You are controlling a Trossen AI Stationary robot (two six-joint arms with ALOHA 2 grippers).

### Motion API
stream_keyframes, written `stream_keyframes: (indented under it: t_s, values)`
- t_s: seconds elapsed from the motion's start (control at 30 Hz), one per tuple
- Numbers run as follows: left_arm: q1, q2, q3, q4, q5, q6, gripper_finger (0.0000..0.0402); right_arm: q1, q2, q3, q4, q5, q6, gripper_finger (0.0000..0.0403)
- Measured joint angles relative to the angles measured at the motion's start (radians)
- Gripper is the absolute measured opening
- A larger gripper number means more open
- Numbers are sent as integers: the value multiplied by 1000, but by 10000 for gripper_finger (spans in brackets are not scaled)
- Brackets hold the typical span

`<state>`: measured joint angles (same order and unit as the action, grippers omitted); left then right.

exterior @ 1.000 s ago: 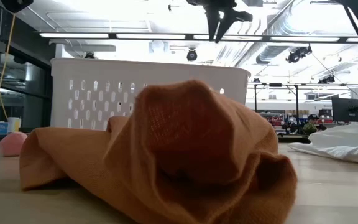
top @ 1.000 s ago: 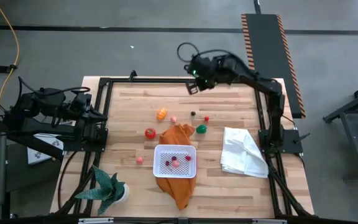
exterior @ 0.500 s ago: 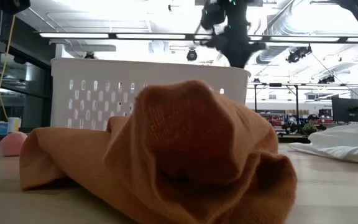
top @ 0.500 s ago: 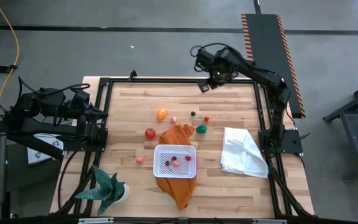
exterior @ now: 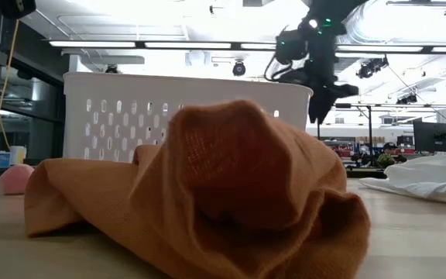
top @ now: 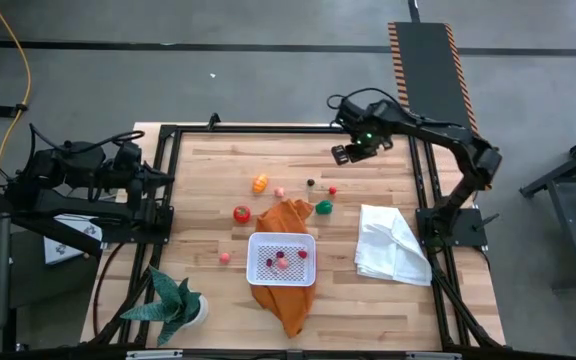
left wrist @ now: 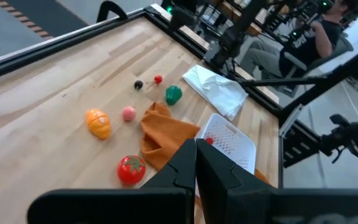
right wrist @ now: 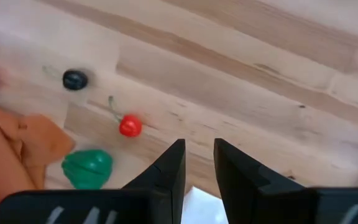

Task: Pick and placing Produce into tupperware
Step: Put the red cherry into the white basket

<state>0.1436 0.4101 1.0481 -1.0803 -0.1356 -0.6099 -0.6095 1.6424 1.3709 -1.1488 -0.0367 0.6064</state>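
Note:
The white tupperware (top: 282,259) stands on an orange cloth (top: 288,215) at mid-table, with several small red and pink pieces inside. Loose produce lies on the wood beyond it: an orange piece (top: 260,183), a red tomato (top: 241,213), a pink piece (top: 279,192), a dark berry (top: 310,183), a red cherry (top: 332,190) and a green piece (top: 324,207). Another pink piece (top: 225,257) lies left of the container. My right gripper (top: 348,152) hangs open above the far right of the table, pointing down, just beyond the cherry (right wrist: 130,126). My left gripper (left wrist: 196,163) is shut and waits at the left edge.
A crumpled white cloth (top: 392,243) lies at the right, near the right arm's base. A green spiky potted plant (top: 175,303) stands at the near left corner. A black frame (top: 268,128) rims the table. Bare wood lies along the far edge.
My right gripper has swung toward the table's right edge and sunk lower, tipping to point straight down. It now hangs over the wood beyond the cherry. No produce has moved.

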Motion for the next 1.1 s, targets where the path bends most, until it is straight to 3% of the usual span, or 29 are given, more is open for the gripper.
stream_keyframes:
  t_s: [0.27, 0.5, 0.77, 1.1]
  values:
    - [0, 0, 0, 0, -49, -35, 1, -55, -55, -174, 79, -53, 85, 76]
    - [0, 0, 0, 0, -83, -57, 1, -44, -53, -222, 240, -113, 38, 76]
    - [0, 0, 0, -1, -101, -58, 1, 9, -53, -224, 376, -129, -137, 87]
    - [0, 0, 0, -1, -103, -58, 1, 53, -53, -224, 312, -129, -358, 147]
